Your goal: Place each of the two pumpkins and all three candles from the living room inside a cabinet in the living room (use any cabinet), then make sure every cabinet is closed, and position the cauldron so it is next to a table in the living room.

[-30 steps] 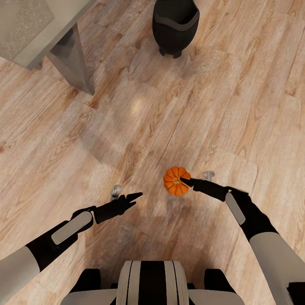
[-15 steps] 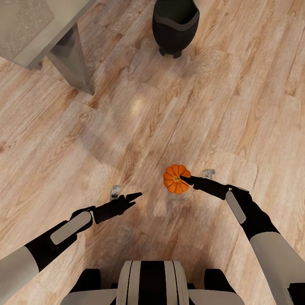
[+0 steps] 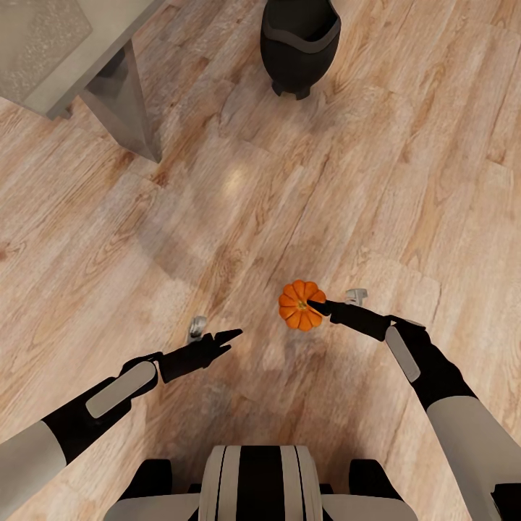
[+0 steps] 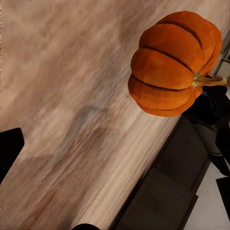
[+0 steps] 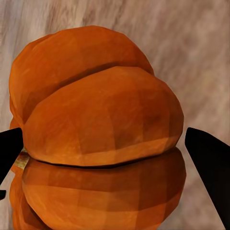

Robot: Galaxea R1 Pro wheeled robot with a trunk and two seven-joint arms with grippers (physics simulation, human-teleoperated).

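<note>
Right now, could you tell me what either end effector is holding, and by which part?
The right end effector straddles the pumpkin from top to bottom; whether it actually grips cannot be told. The left end effector holds nothing.

Over the last second the pumpkin (image 3: 302, 305) has shifted slightly farther from the robot's base across the wooden floor (image 3: 405, 181), and the right gripper (image 3: 316, 305) at its stem side has gone the same small way with it. Nearly all of that shift came in the first half of the second; since then hardly any change shows.
</note>
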